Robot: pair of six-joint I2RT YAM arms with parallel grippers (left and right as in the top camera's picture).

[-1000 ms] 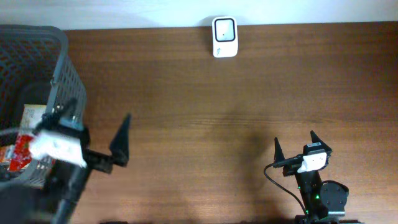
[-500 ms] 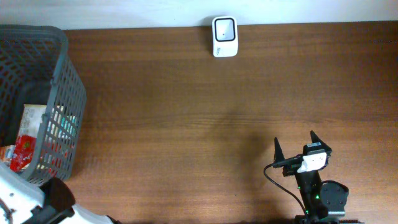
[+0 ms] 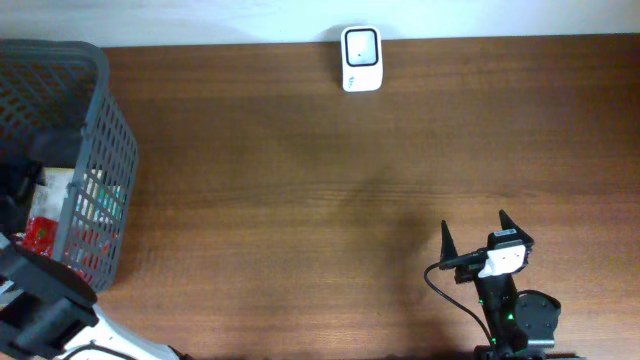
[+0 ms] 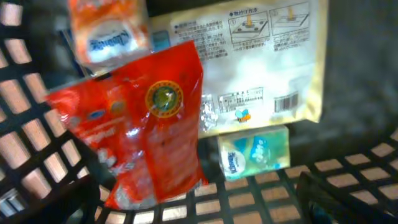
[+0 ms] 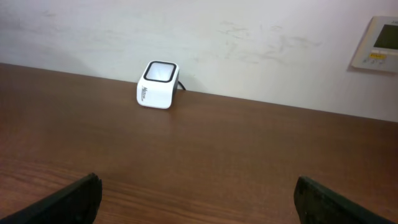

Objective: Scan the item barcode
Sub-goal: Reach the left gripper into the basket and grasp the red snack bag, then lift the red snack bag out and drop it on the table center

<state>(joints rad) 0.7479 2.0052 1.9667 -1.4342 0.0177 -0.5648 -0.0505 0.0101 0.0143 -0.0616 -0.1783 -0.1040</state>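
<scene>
Overhead, desk: brown wood, with a pale wall along its far edge.
Overhead, scanner: white, at the middle of the far edge.
Overhead, basket: dark mesh, at the far left corner. A red pack and a pale packet lie inside.
Overhead, left arm: mine, coming in from the near left corner and over the basket. I cannot make out its end from here.
Overhead, right claw: by the near edge, right of the middle. My fingers are spread wide and hold nothing, well apart from the scanner.
Left wrist, left claw: inside the basket, above the goods. My dark fingers sit at the lower corners of the view, wide apart and gripping nothing.
Left wrist, red pack: shiny and crumpled, overlapping the packet's left part.
Left wrist, packet: yellow-edged, its barcode facing up at the lower right.
Left wrist, tissue pack: teal, just below the packet, on the mesh floor.
Left wrist, orange pack: blurred, top left.
Right wrist, right claw: wide and empty, low over the desk.
Right wrist, scanner: against the wall, ahead and left.
Right wrist, wall panel: white, top right.
</scene>
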